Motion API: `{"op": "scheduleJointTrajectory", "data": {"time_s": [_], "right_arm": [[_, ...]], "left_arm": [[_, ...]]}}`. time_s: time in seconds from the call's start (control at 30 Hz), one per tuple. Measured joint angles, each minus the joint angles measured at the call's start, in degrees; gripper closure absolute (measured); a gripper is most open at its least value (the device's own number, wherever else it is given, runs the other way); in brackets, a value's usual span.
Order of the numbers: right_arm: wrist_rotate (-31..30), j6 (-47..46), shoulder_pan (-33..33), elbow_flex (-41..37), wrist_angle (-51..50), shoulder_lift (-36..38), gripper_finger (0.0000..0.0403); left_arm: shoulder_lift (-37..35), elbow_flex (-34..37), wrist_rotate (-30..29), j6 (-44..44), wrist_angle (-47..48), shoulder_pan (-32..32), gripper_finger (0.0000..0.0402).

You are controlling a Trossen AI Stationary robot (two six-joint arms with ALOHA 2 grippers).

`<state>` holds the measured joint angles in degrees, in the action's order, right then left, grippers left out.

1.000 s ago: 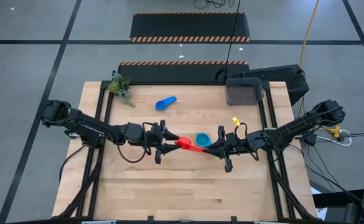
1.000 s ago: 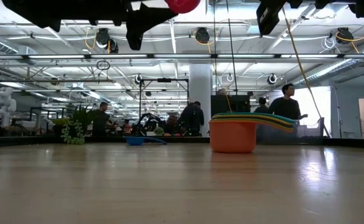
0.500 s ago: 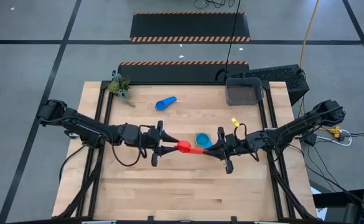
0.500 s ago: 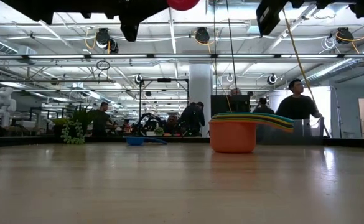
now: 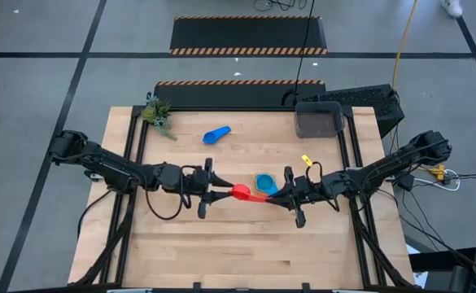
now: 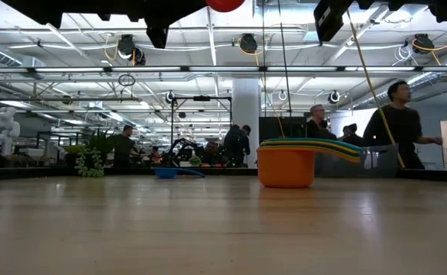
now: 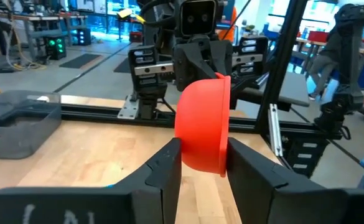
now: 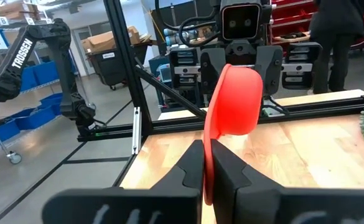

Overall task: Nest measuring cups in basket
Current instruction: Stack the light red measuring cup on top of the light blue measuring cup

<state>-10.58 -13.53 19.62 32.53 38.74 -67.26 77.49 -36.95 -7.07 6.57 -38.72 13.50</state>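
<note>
A red measuring cup (image 5: 240,192) hangs on its side above the table's middle, between my two level grippers. My right gripper (image 5: 273,195) is shut on its handle. My left gripper (image 5: 224,192) has its fingers on either side of the bowl (image 7: 201,127). Behind it on the table stands a nested stack of cups (image 5: 264,181), orange outermost (image 6: 286,168). A blue cup (image 5: 216,134) lies on the table farther back. The dark grey basket (image 5: 319,120) stands at the far right edge. My left gripper takes the red cup's bowl between its two fingers, one finger (image 7: 169,165) against the rounded bottom (image 7: 185,149), the other beside the rim (image 7: 224,143). It comes level from the table's left. The cup is clear of the table. My right gripper pinches the red cup's handle (image 8: 208,146) between its two fingers, the flat handle edge-on between them. It comes level from the table's right, fingers along the handle. The bowl (image 8: 234,102) sticks out past the fingertips, turned on its side, lifted clear.
A small green plant (image 5: 158,114) sits at the far left corner. A black keyboard (image 5: 360,98) lies behind the basket. A small yellow piece (image 5: 307,159) lies near the right arm. The near half of the table is bare wood. People move in the room behind.
My left gripper has rolled a little about the line it points along while staying at the red cup's bowl. The red cup and my right gripper have kept their place. People in the room behind have walked toward the right.
</note>
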Motion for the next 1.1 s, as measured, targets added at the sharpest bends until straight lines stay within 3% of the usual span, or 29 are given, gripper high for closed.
{"op": "scheduleJointTrajectory", "data": {"time_s": [0.23,0.5,0.67,1.1], "right_arm": [[-0.4,0.8,0.0,0.0,0.1,0.0,0.0403],[-1.0,1.2,0.0,0.0,0.0,0.0,0.0403],[-1.3,1.4,0.0,0.0,-0.1,0.1,0.0403],[-1.4,3.7,0.0,0.0,0.1,0.5,0.0399]], "left_arm": [[-0.4,0.0,-0.8,0.0,0.1,0.0,0.0286],[-0.4,0.0,-0.9,1.2,0.5,-0.1,0.0362],[-0.5,0.1,-0.1,0.9,0.5,-0.3,0.0389],[-0.4,0.1,1.0,0.8,-0.4,-0.3,0.0395]]}}
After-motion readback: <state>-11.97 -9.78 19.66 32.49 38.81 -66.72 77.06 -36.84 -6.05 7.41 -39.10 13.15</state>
